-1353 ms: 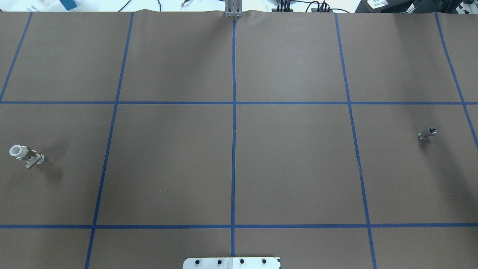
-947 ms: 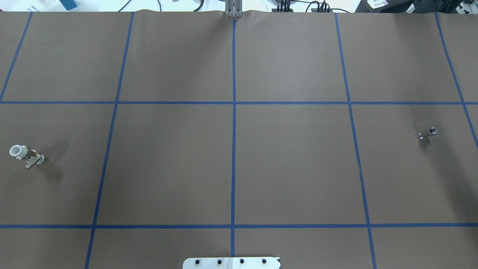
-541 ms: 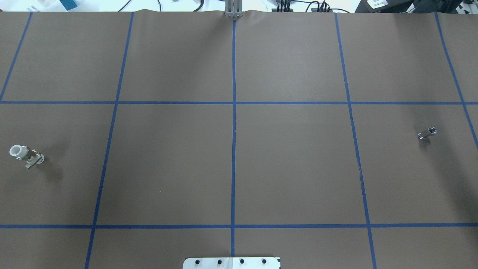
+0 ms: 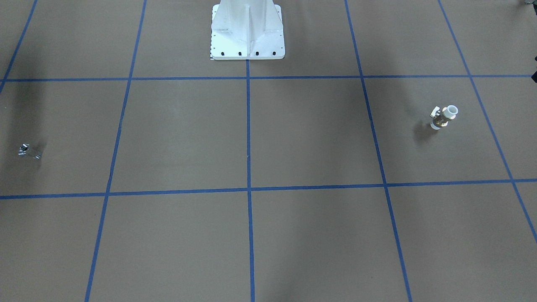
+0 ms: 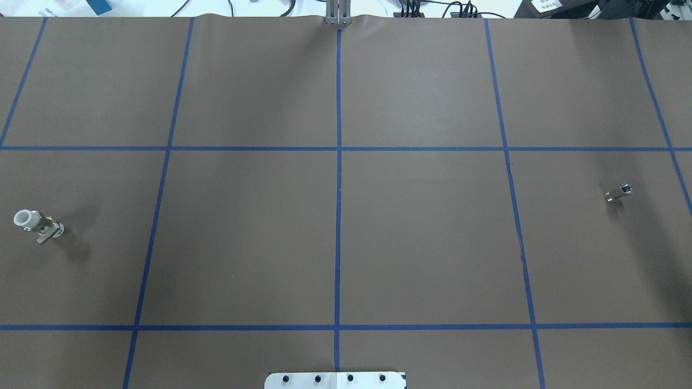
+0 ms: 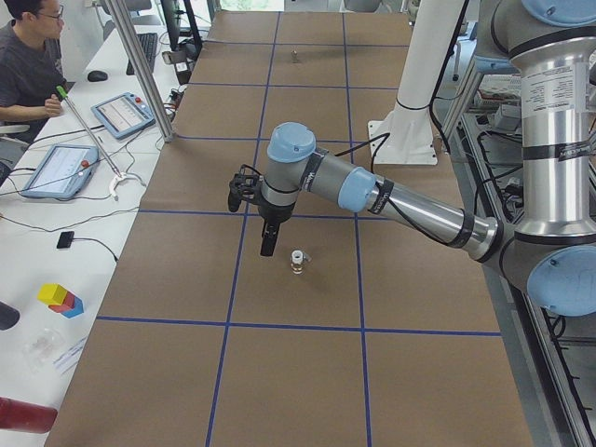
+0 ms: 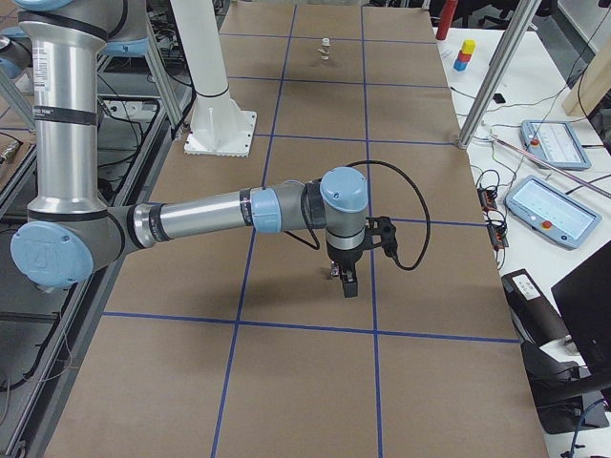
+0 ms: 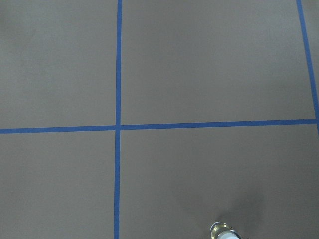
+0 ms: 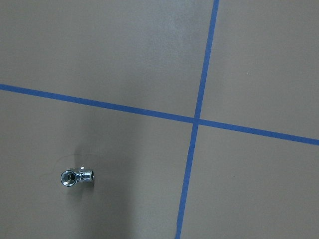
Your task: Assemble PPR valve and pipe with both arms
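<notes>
The PPR valve point(image 5: 37, 225) stands on the brown mat at the far left, brass body with white ends and a silver lever. It also shows in the front view point(image 4: 443, 117) and at the bottom edge of the left wrist view point(image 8: 224, 232). The pipe point(image 5: 619, 193), a small shiny silver fitting, lies at the far right; the right wrist view shows it too point(image 9: 77, 176). My left gripper point(image 6: 267, 246) hangs high above the table, away from the valve point(image 6: 297, 262). My right gripper point(image 7: 348, 284) hangs high above the table, off to the side of the pipe. I cannot tell whether either gripper is open or shut.
The white bolted pedestal base point(image 4: 247, 33) stands at the middle of the robot's side of the table. Blue tape lines point(image 5: 338, 189) divide the mat into squares. A person point(image 6: 28, 65) and tablets sit at a side desk beyond the table.
</notes>
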Robot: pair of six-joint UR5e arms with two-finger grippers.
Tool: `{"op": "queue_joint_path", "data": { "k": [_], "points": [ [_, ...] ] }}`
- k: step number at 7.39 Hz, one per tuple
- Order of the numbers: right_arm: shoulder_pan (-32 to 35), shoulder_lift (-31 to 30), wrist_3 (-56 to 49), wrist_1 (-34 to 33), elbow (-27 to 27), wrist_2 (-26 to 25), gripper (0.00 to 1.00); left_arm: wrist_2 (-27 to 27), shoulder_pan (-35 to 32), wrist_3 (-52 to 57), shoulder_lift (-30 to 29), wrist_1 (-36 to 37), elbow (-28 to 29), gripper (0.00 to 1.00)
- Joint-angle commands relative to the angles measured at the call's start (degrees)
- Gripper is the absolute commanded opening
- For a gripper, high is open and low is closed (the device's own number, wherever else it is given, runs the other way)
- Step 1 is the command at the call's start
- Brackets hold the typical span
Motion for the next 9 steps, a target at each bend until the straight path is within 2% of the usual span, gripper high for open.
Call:
{"op": "queue_joint_path", "data": {
  "k": [1, 2, 3, 4, 5, 6, 7, 9],
  "points": [
    [-0.2, 0.0, 0.0, -0.1, 0.0, 0.4, 1.00, 0.0, 3.1, -0.1, 0.1, -0.1, 0.6, 1.00],
    [-0.3, 0.1, 0.0, -0.1, -0.9, 0.5, 1.00, -0.6, 3.2, -0.1, 0.0, -0.2, 0.3, 1.00],
    [-0.3, 0.4, 0.0, 0.1, -0.7, 3.6, 1.00, -1.7, 3.2, -0.1, -0.4, -0.2, 0.3, 1.00],
    [-0.3, 0.5, 0.0, 0.0, -1.2, 4.0, 1.00, -1.8, 3.2, -0.1, -0.1, 0.0, -1.3, 1.00],
    [-0.3, 0.5, 0.0, 0.0, -1.8, 4.1, 1.00, -1.7, 4.4, 0.0, -0.3, -0.3, 1.1, 1.00],
    [-0.4, 1.2, -0.1, 0.1, -3.8, 4.2, 1.00, -0.7, 9.4, -0.3, -0.7, 0.0, 1.5, 1.00],
    [-0.6, 1.2, -0.1, 2.1, -4.3, 4.2, 1.00, 0.9, 12.8, -6.0, -1.6, 0.0, 1.9, 1.00],
    [-0.7, 0.5, -0.1, 6.0, -4.8, 4.3, 1.00, 0.9, 15.2, -7.9, -1.1, -1.2, 3.9, 1.00]
  ]
}}
